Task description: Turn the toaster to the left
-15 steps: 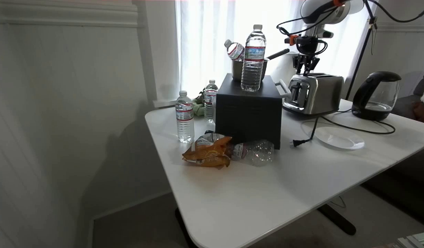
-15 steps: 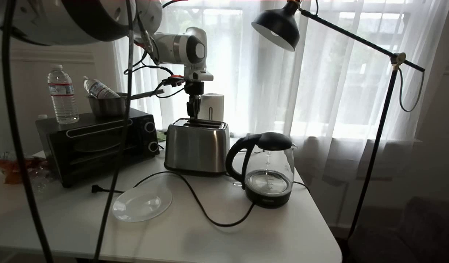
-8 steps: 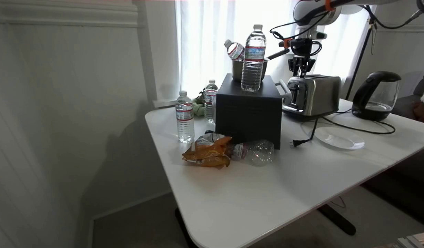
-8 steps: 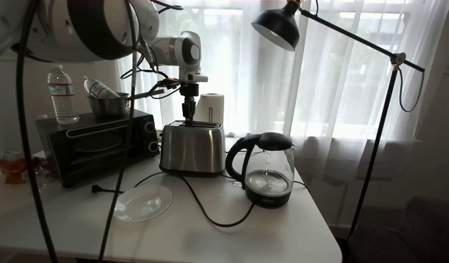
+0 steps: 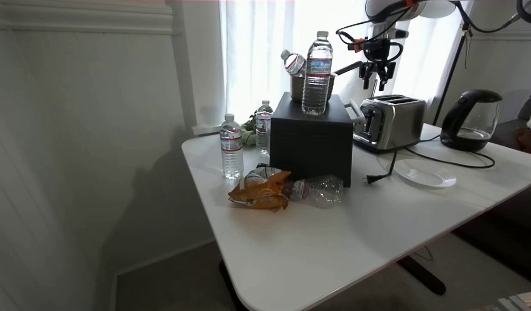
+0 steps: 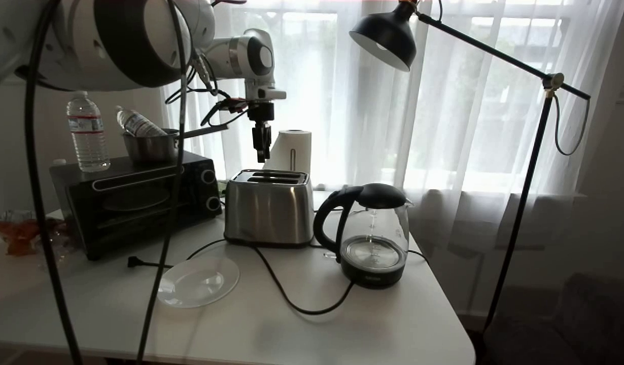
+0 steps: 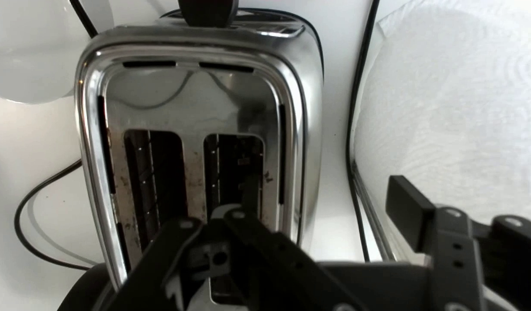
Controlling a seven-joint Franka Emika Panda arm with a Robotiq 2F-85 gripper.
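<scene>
My claw [image 5: 374, 84] hangs above the silver toaster [image 6: 269, 210], apart from it in both exterior views. Its fingers [image 7: 410, 214] stand wide, holding nothing; in the wrist view one shows over the toaster's top, the other beyond a long side. The toaster is upright on the white table [image 6: 393, 329], its lever end angled toward the black oven [image 6: 134, 213]. How much of the left turn is done I cannot tell; nothing here marks the finished angle. If it falls short, I judge I must lower, pinch that long wall and twist; if it suffices, only backing off is left.

Room looks tight at both ends. The oven is near the lever end, and whether they touch I cannot make out; the glass kettle [image 6: 375, 248] is near the opposite end, not touching. A dark cord [image 6: 314, 313] runs by the toaster's foot and could drag. Behind rises a white rounded object [image 6: 297, 144]; on the near side lies a plate [image 6: 200, 284], and beyond it the table runs on to its edge, likely the best room for a swing.
</scene>
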